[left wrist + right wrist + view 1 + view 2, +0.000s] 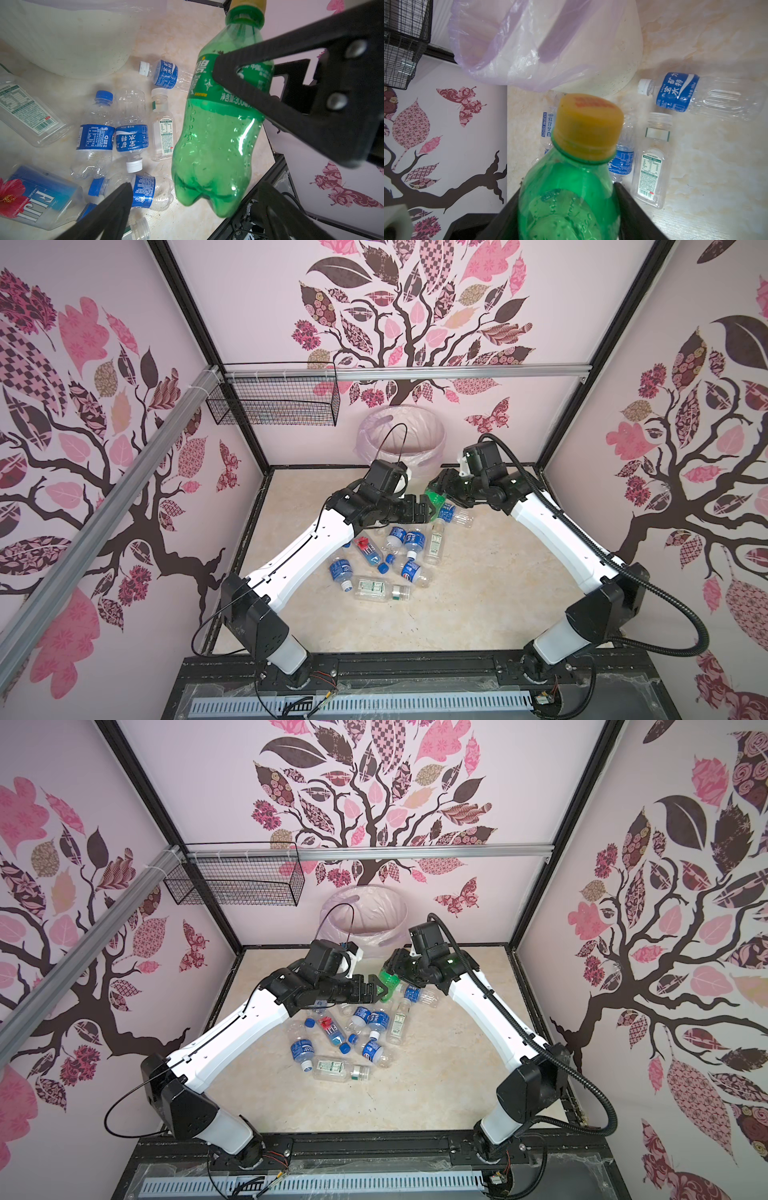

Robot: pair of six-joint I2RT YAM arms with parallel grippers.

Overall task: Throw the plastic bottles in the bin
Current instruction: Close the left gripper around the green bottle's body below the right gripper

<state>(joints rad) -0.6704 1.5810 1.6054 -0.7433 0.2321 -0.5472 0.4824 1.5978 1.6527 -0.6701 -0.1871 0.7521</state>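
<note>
My right gripper (441, 485) is shut on a green bottle (435, 501) with a yellow cap (589, 126), lifted off the floor in front of the bin (420, 459). Both black fingers (635, 216) press the green body (566, 199). My left gripper (428, 510) is open, its fingertips on either side of that bottle's base (207, 187) without touching it. Several clear bottles with blue or white labels (395, 551) lie in a heap on the floor below both grippers. The cream bin (612, 68) has a pale pink bag (519, 52) folded over its rim.
A black wire mesh basket (278, 402) hangs on the rail at the back left. The black floor frame (259, 195) and patterned walls close in the beige floor (478, 593). A Fiji bottle (39, 199) lies on the floor, well below the left fingers.
</note>
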